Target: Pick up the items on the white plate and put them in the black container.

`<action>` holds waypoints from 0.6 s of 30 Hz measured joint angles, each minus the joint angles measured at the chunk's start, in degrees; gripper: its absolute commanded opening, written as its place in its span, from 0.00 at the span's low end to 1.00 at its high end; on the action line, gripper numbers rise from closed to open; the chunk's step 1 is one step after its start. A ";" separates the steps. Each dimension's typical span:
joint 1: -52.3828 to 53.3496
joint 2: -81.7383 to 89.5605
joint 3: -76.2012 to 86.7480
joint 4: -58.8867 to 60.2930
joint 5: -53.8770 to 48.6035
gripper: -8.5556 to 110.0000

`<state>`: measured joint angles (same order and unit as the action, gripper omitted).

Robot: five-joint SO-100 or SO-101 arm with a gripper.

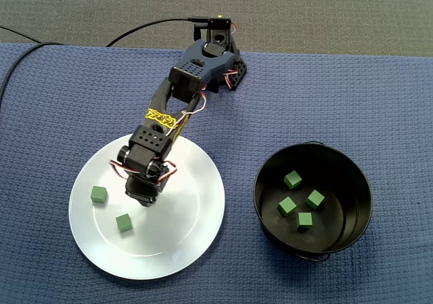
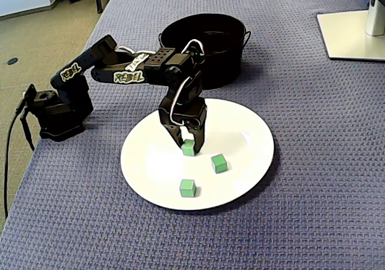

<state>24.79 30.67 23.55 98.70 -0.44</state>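
Green cube [image 2: 189,150] sits between the closed claw's [image 2: 190,144] tips; hold squarely across flat faces, then lift clear of the plate [image 2: 252,162].

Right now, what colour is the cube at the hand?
Green cube, best in a fixed view.

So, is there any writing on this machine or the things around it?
"REBEL" (stylised letters, my best reading): yellow forearm sticker.
"REBEL", seemingly the same: upper-arm sticker, smaller and harder to read.
Plate, cubes and pot: no writing visible.
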 measured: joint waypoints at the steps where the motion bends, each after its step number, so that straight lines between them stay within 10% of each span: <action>1: 0.44 0.79 0.44 0.09 -1.23 0.07; 10: 2.81 33.22 10.90 0.44 -14.41 0.07; 18: -21.01 65.92 13.80 -6.86 -21.45 0.07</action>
<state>3.78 96.59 37.35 91.85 -21.88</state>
